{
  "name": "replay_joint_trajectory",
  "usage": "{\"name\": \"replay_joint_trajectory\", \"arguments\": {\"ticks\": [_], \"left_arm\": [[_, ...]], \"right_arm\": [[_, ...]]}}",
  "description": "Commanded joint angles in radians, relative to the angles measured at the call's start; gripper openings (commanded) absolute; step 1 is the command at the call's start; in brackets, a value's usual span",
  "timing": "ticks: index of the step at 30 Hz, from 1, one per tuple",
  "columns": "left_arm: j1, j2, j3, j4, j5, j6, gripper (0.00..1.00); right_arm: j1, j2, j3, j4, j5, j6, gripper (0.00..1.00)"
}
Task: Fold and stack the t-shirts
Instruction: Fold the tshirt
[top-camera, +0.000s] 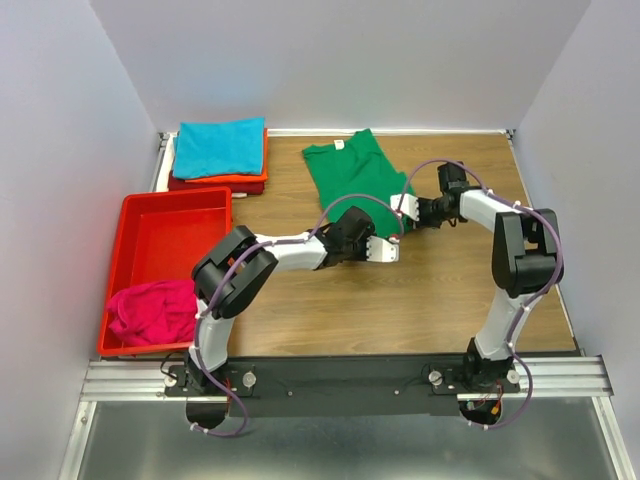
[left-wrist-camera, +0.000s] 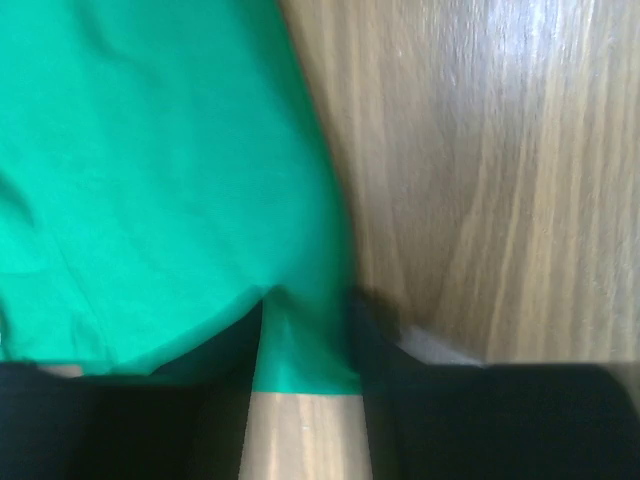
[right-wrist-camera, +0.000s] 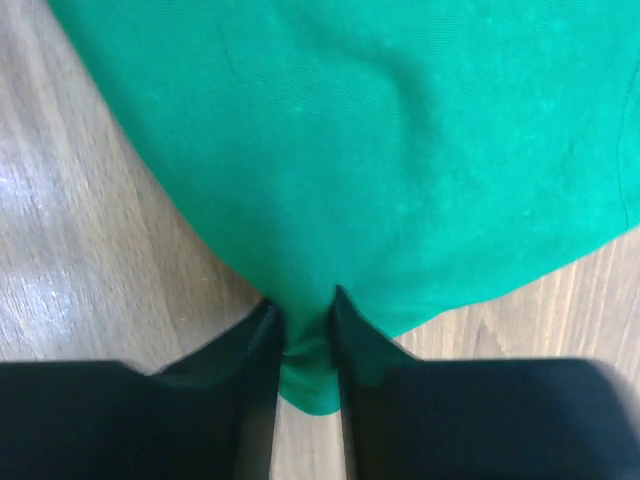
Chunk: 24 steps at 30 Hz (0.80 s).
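Right gripper (right-wrist-camera: 303, 302) is closing on the green t-shirt (top-camera: 350, 175) hem, lower centre of frame. Left gripper (left-wrist-camera: 308, 302) is straddling the hem; grip cannot be determined.

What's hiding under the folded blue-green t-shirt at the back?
Under the folded teal cloth t-shirt peek the edges of an orange cloth t-shirt and, lowest, a dark red cloth t-shirt. Their middles are covered, so I cannot see more.
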Motion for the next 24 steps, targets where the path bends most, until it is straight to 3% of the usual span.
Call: {"name": "replay_joint_trajectory", "arguments": {"ticks": [1, 2, 4, 10, 11, 19, 22, 24], "left_arm": [[0.021, 0.076, 0.044, -0.132, -0.006, -0.001, 0.19], [0.023, 0.079, 0.054, -0.142, 0.005, -0.005, 0.09], [0.024, 0.076, 0.047, -0.146, 0.021, -0.005, 0.01], [0.016, -0.051, -0.059, -0.128, 0.103, 0.019, 0.00], [0.012, -0.107, -0.111, -0.128, 0.145, 0.024, 0.00], [-0.124, -0.309, -0.304, -0.172, 0.321, -0.024, 0.00], [-0.198, -0.365, -0.331, -0.182, 0.341, -0.067, 0.00], [-0.224, -0.407, -0.335, -0.182, 0.350, -0.091, 0.00]], "right_arm": [[0.019, 0.016, -0.043, 0.006, 0.025, 0.007, 0.26], [0.019, -0.001, -0.055, 0.004, 0.023, 0.008, 0.23], [0.024, -0.032, -0.092, -0.011, 0.026, 0.005, 0.17], [0.027, -0.164, -0.222, -0.129, 0.038, 0.048, 0.11], [0.028, -0.222, -0.277, -0.169, 0.046, 0.067, 0.01], [0.044, -0.582, -0.570, -0.433, 0.022, 0.087, 0.01], [0.045, -0.765, -0.598, -0.439, 0.009, 0.218, 0.01], [0.044, -0.851, -0.560, -0.505, -0.023, 0.205, 0.01]]}}
